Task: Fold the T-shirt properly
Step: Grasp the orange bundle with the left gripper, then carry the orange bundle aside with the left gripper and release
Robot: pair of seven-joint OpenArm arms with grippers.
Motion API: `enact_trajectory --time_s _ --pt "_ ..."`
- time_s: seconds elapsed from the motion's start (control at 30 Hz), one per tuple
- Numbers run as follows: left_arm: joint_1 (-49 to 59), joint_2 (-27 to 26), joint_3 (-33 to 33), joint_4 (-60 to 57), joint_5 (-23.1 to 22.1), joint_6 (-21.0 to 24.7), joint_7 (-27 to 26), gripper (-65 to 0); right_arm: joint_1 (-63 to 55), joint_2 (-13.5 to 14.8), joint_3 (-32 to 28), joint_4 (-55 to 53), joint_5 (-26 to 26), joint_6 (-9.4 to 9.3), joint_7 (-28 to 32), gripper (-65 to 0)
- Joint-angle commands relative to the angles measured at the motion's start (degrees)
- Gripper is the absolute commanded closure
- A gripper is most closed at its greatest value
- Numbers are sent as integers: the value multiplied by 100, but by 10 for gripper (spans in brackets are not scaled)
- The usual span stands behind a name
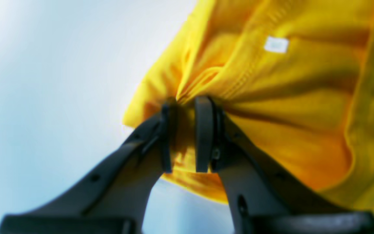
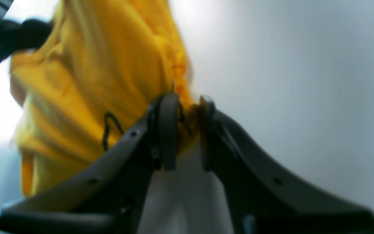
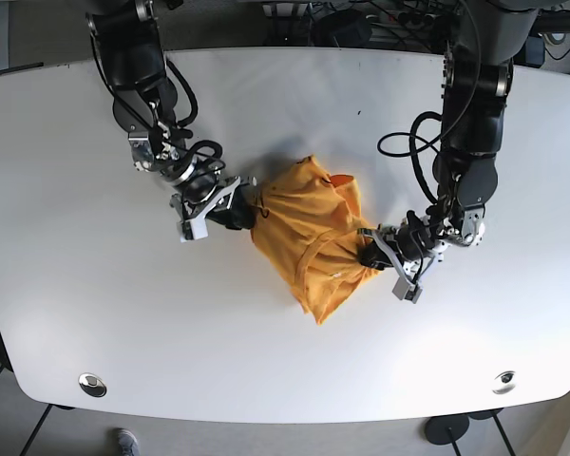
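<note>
Left gripper (image 1: 183, 135) is pinching bunched yellow T-shirt (image 1: 287, 97) fabric between nearly closed jaws; right gripper (image 2: 185, 130) is clamping the opposite edge. Shirt is sagging between them over the white table (image 3: 76, 285). Soft, light, floppy cloth; likely better gripped at shoulder seams or hem corners.

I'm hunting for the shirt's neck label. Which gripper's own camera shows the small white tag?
The left gripper: its wrist view shows a white tag on the yellow T-shirt. The right gripper view shows no white tag.
</note>
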Motion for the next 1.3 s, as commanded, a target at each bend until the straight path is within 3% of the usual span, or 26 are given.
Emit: enact_trajectory --time_s 0.03,0.17,0.3,0.5,0.57,0.63,0.7,0.77,0.93,1.03,1.2,1.27,1.3 --pt "-279 -46 46 43 -73 -12 -111 -100 -324 24 -37 359 -158 -22 -298 -108" --pt "-534 -38 99 52 -73 -3 -111 -239 -860 -55 -151 851 -158 -22 -306 -108" --pt "-728 -38 99 149 -73 -3 -67 -244 -921 -160 -538 1106 -158 -31 -693 -108" --pt "-253 -64 99 1626 -65 6 -41 -249 -921 -160 -635 1528 -105 -31 -913 -108" --pt "90 -64 99 2162 -65 234 74 -250 -921 -134 -538 1765 -105 -31 -939 -108" --pt "512 -38 108 2672 -56 1122 65 -304 -921 -178 51 1976 -96 -31 -1273 -108" --pt "916 -29 187 3138 -56 2098 21 -414 -886 -327 508 2090 -96 13 -1581 -108" --pt "1180 -29 486 3410 -56 2872 -313 -464 -790 -398 913 2126 -96 30 -1739 -108" --pt "1655 -46 1444 3639 -56 4586 -1227 -503 -561 -406 1423 2117 -96 30 -1994 -108" --pt "1672 -55 2121 3357 -56 5369 -1359 -501 -517 -406 1607 2117 -96 30 -1994 -108" --pt "1576 -29 2771 1749 498 5377 -1377 -501 -517 -406 1704 2126 -96 30 -1994 -108" --pt "1523 -169 2692 1634 551 4859 -1350 -500 -517 -398 1704 2126 -96 30 -1994 -108" --pt "1523 -583 2490 1634 551 4261 -1333 -500 -526 -398 1713 2126 -96 30 -1994 -108"
